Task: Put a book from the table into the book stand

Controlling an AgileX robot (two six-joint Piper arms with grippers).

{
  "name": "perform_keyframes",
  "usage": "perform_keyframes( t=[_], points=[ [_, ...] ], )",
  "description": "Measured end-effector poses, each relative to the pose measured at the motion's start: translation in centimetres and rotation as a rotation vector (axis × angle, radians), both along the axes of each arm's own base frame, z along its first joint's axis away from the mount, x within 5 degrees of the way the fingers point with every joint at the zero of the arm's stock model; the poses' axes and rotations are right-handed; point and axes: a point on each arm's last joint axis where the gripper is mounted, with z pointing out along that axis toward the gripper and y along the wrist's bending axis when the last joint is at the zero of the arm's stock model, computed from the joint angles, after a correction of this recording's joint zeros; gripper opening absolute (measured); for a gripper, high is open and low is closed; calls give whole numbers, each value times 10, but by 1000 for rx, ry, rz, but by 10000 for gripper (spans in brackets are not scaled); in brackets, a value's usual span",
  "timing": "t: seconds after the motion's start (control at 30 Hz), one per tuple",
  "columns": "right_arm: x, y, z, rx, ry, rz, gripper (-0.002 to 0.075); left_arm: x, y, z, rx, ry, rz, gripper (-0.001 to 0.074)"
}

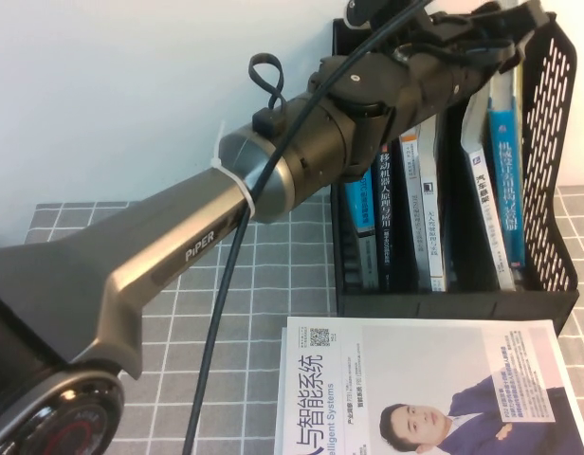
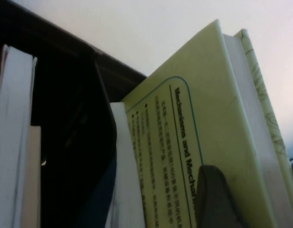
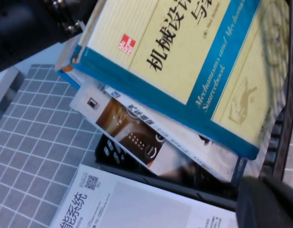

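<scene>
1. Left gripper (image 1: 515, 33), up at the one o'clock corner, has its jaws clamped on the book (image 1: 506, 142), steadying it upright.
2. The book sits in the book stand (image 1: 557, 190), far-right compartment, above the worktop (image 1: 273, 284).
3. Right gripper (image 3: 268, 202): near the stand, jaws — cannot tell.

Grey-silver left arm (image 1: 178, 256), white "PiPER" lettering, black cable (image 1: 226, 284).

We read "PiPER" on the left arm (image 1: 192, 251), "Mechanisms and Mechanical… Sourcebook" and 机械设 on the book (image 3: 194, 61), and "智能系统 …lligent Systems" on the white book (image 1: 415, 384).
</scene>
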Motion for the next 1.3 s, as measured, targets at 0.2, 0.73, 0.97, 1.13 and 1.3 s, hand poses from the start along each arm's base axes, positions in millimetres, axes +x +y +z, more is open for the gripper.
perform_keyframes(
  t=[0.2,0.73,0.97,1.13,1.3],
  points=[
    [-3,5,-4,12,29,48,-3,-16,-13,1,-12,37,-176,568],
    [-42,72,-36,-176,232,366,-3,-24,83,89,209,-129,-764,14],
    [-72,42,-34,-520,398,64,-3,-39,130,130,649,-183,-424,2],
    [-96,27,-13,-650,230,-156,-3,-41,156,142,802,-148,-191,1],
    [-142,41,-4,-615,-95,-154,-3,-53,168,153,858,-187,-152,1]
  ],
)
